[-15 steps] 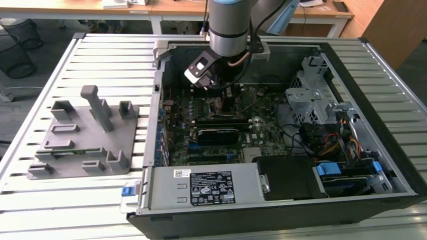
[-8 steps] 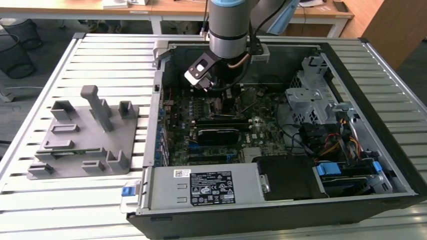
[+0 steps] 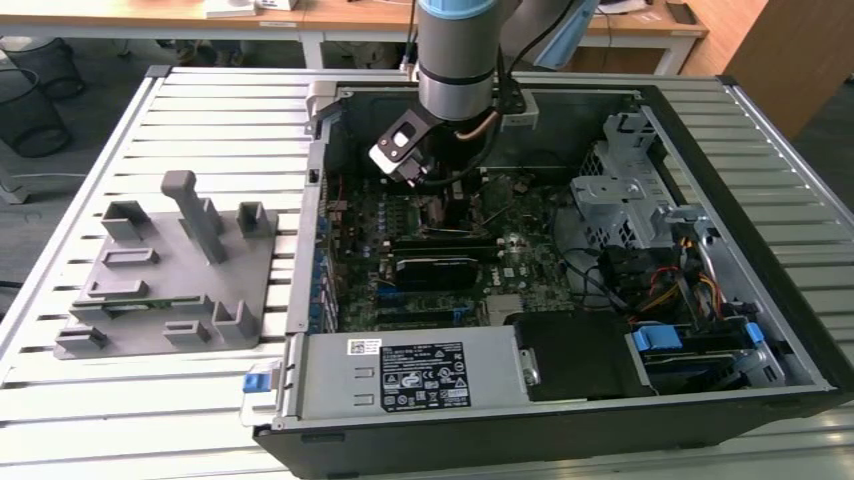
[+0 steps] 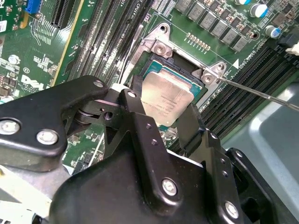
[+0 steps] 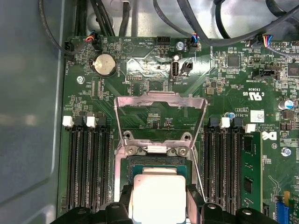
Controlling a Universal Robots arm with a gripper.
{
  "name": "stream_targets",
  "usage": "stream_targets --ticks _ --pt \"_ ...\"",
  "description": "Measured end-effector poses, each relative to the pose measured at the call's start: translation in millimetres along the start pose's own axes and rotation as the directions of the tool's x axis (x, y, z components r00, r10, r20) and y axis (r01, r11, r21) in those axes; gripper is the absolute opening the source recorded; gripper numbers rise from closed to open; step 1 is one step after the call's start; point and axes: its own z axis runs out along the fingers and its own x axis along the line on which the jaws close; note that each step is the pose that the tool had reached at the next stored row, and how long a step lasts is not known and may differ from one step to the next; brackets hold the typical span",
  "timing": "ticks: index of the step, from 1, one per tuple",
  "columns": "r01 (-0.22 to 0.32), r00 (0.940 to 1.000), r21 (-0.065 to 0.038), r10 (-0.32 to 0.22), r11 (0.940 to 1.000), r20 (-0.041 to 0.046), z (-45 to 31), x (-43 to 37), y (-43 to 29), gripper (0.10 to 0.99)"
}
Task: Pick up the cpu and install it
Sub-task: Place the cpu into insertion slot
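— Silver metal, square: the cpu (image 4: 166, 95), pinched between the two black fingers (image 4: 132, 105) of the tool (image 4: 162, 112).
— Closed on it, then?
— Closed on it, one finger against each opposite edge. Same in the first wrist view: cpu (image 5: 158, 196) held flat, a finger pressed to either side.
— And where over the board?
— Directly above the black socket (image 5: 154, 162), very near it; cannot tell whether touching or just clear. Covers most of the socket opening.
— Retention frame (image 5: 159, 97)?
— Tipped up and open, standing beyond the socket on the green motherboard (image 5: 224, 79). Thin metal lever (image 4: 261, 94) free, sticking out sideways past the corner screw.
— Around the socket?
— Rows of dark memory slots (image 5: 88, 168) on both sides.
— From outside?
— Arm (image 3: 461, 60) reaching down into the open computer case (image 3: 534, 445), tool low over the board. Grey fixture (image 3: 174, 270) on the slatted counter (image 3: 200, 110), to the exterior view's left of the case, well apart from the tool.
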Motion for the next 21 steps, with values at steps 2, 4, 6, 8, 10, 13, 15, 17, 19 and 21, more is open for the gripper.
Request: stream_targets --ticks 2,4,6,8,10,13,15,17,19,21 --pt "-0.001 1.0000 0.000 0.001 1.0000 0.0001 0.8 0.0 0.2 0.537" --pt "-0.001 1.0000 0.000 0.001 1.0000 0.0000 1.8 0.0 0.3 0.537" --pt "-0.001 1.0000 0.000 0.001 1.0000 0.0001 2.6 0.0 0.3 0.537" --pt "-0.001 1.0000 0.000 0.001 1.0000 0.0001 3.4 0.0 0.3 0.537" --pt "-0.002 1.0000 0.000 0.002 1.0000 0.0001 4.0 0.0 0.3 0.537" --pt "-0.002 1.0000 0.000 0.002 1.0000 0.0003 4.8 0.1 0.4 0.537" --pt "-0.002 1.0000 0.000 0.002 1.0000 0.0002 5.3 0.2 0.4 0.537" --pt "-0.003 1.0000 0.000 0.003 1.0000 0.0002 5.9 0.4 0.4 0.537" --pt "-0.003 1.0000 0.000 0.003 1.0000 0.0002 6.4 0.6 0.4 0.537" --pt "-0.004 1.0000 0.000 0.004 1.0000 0.0003 6.9 0.8 0.4 0.537"
